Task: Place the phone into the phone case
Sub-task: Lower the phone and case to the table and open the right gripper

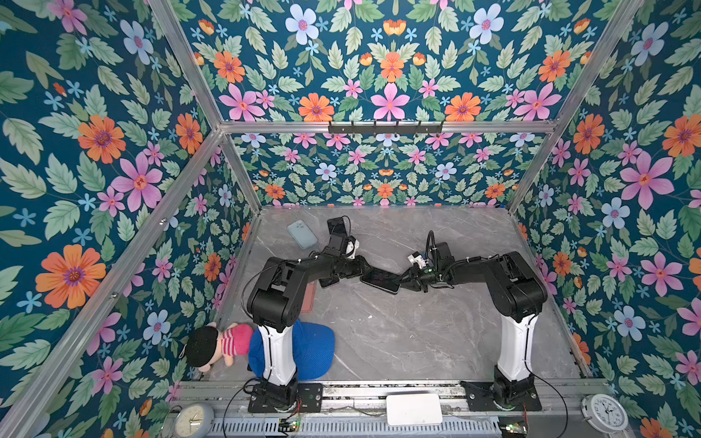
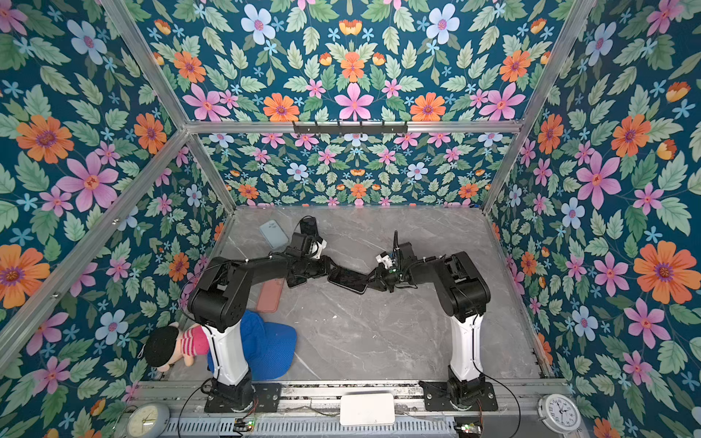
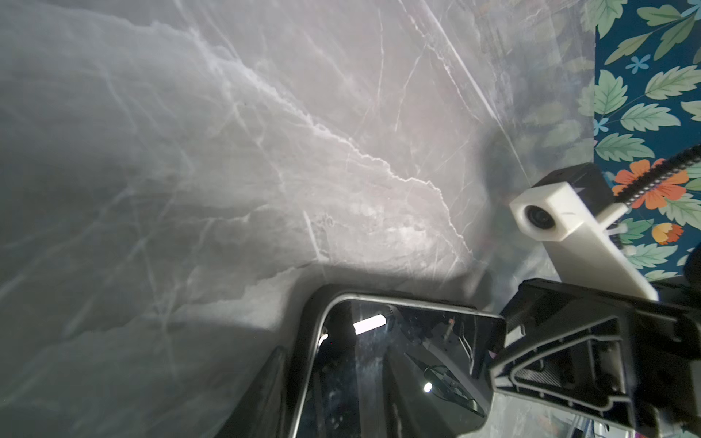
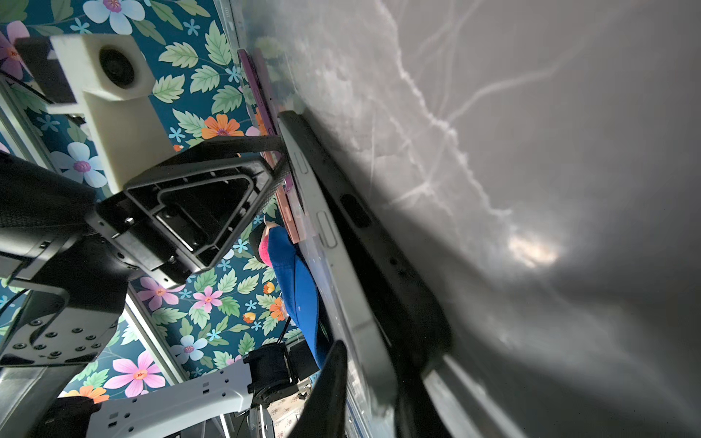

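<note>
The phone (image 1: 380, 280), near the middle of the surface (image 1: 398, 341), appears only partly seated in a black case (image 4: 379, 246); pressing home may be left. Its ends are flanked by the left gripper (image 1: 363, 270) and right gripper (image 1: 403, 282); whether either is clamped cannot be told.

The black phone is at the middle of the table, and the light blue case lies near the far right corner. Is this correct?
No. The light blue case lies near the far left corner, as both top views show. The black phone is at the middle of the table.
</note>
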`<act>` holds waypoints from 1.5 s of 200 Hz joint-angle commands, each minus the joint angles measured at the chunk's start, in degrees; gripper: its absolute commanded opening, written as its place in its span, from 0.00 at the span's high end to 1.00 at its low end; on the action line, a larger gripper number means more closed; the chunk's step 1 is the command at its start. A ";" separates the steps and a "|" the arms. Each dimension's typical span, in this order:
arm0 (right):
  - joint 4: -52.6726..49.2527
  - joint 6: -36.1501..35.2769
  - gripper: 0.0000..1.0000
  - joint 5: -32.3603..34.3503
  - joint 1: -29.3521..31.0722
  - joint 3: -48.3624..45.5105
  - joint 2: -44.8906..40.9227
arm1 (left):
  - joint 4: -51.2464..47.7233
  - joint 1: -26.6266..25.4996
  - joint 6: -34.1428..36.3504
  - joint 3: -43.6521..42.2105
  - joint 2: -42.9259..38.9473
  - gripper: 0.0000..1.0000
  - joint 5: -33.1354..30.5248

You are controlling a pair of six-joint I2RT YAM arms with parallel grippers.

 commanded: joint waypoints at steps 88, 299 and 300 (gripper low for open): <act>-17.28 -5.83 0.50 10.01 1.10 2.42 -5.87 | -4.10 0.83 0.92 -1.78 -2.00 0.56 -1.11; -36.06 -7.44 0.47 30.68 9.41 7.49 -11.53 | -1.47 0.53 0.51 -3.93 -1.61 0.57 3.18; -36.06 -7.42 0.47 30.69 9.48 7.49 -11.50 | -1.42 0.53 0.52 -4.00 -1.61 0.57 3.21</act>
